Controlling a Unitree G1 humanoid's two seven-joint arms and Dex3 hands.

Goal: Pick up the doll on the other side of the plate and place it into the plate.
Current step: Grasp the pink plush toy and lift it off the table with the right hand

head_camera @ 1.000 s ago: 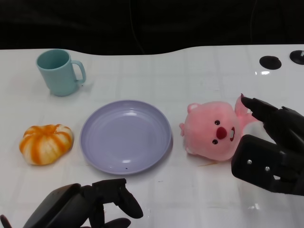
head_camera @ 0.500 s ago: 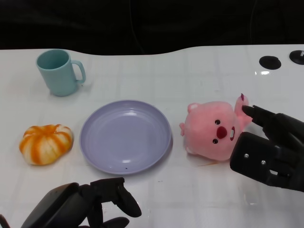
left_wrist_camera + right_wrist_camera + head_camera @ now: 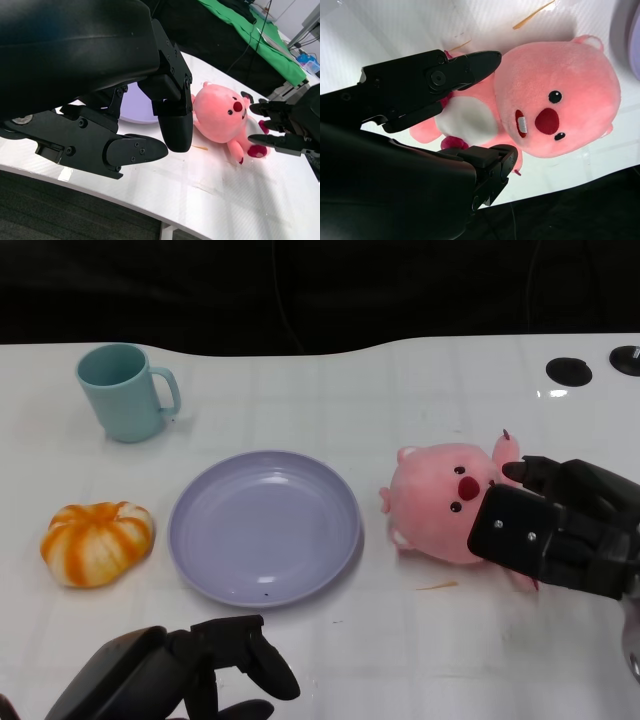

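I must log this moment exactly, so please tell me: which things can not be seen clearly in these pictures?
- Doll: in the head view the right hand covers its body and legs.
- Whether the fingers press the doll: no view settles it; the right wrist view shows them on either side of the body.
- Left hand: cut off by the head view's lower edge.
- Plate: mostly hidden behind the left hand in the left wrist view.

Doll (image 3: 445, 510) soft pink plush; plate (image 3: 264, 526) smooth glossy lilac; table (image 3: 400, 390) glossy white.
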